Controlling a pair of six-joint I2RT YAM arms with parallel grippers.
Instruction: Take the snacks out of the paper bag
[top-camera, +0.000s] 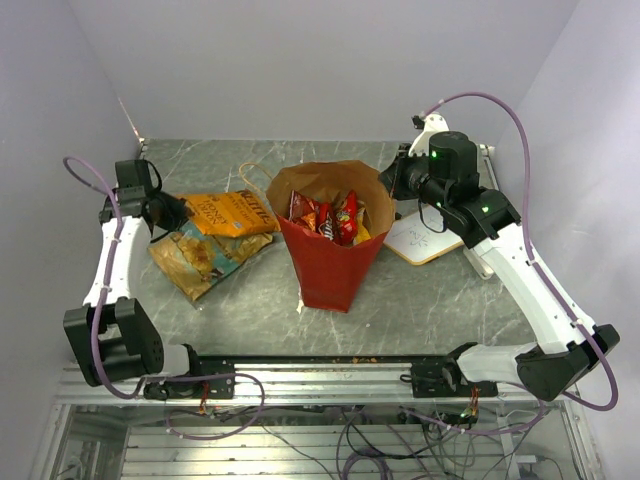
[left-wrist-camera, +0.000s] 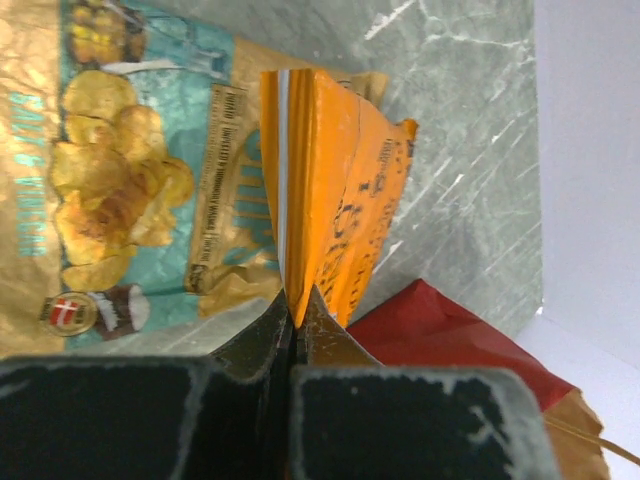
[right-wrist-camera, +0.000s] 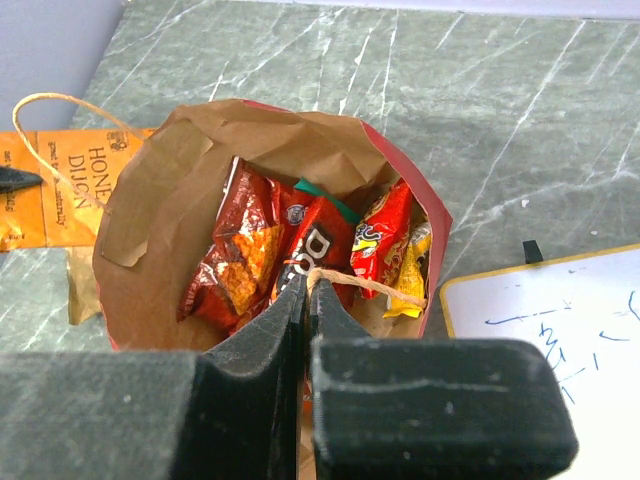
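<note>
Left jaws are pinching the orange chip bag (left-wrist-camera: 345, 200), which is in the air left of the paper bag (top-camera: 330, 270). Right jaws are seemingly clamping its handle (right-wrist-camera: 370, 288). Remaining snacks (right-wrist-camera: 255, 255) are sitting inside it. Any handle tug is risking toppling it across the counter (top-camera: 450, 290).

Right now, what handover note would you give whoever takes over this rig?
Left gripper: shut on the orange foil chip packet, outside the bag.
Right gripper: shut on the twisted brown handle of the red paper carrier bag, which stands upright.
Done: orange packet and teal-and-gold chip packet are out, left of the bag.
Left to do: several red and yellow packets inside the bag.
</note>
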